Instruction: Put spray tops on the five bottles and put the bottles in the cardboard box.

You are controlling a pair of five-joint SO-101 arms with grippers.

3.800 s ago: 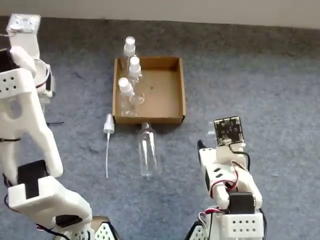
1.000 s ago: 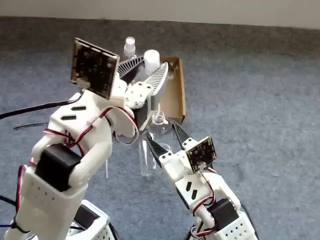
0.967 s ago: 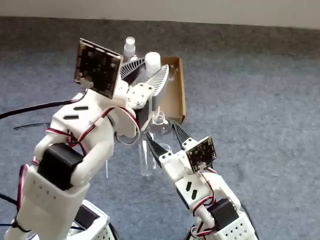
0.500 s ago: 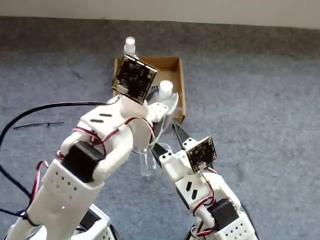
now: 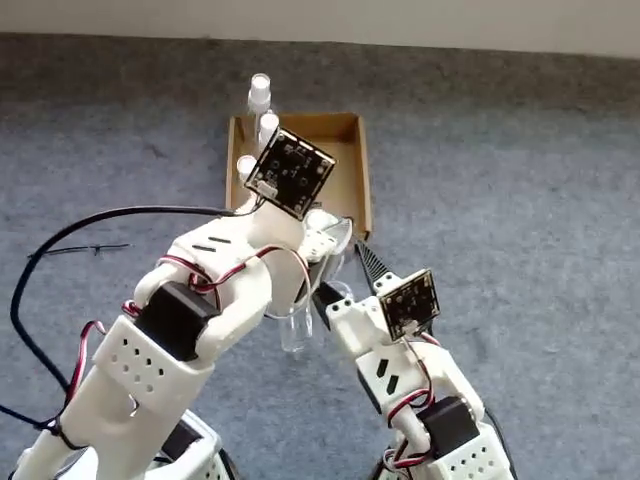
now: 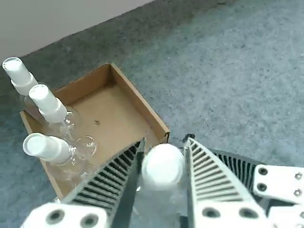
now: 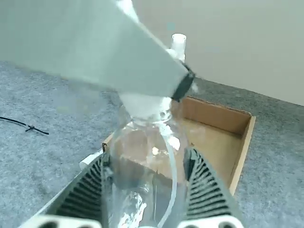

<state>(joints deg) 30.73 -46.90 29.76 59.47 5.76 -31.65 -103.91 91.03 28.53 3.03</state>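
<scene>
My right gripper [image 7: 147,161] is shut on a clear bottle [image 7: 142,142], held with its mouth up just in front of the cardboard box [image 5: 355,165]. My left gripper [image 6: 165,145] is opening around a white spray top [image 6: 163,165], which sits at the bottle's mouth; its thin tube curves down inside the bottle. From above, the left gripper [image 5: 325,240] is right over the right gripper [image 5: 340,270], and another bottle's lower end [image 5: 293,335] shows below them. Three capped bottles [image 6: 47,102] stand along the box's left side.
A black cable [image 5: 70,250] lies on the grey carpet to the left. A small white piece, perhaps another spray top [image 7: 90,160], lies on the carpet beside the box. The box's right half [image 6: 118,114] is bare cardboard. Open carpet stretches to the right.
The left arm swung right and down, carrying the spray top from above the box onto the bottle's mouth. The right arm kept the bottle almost still.
</scene>
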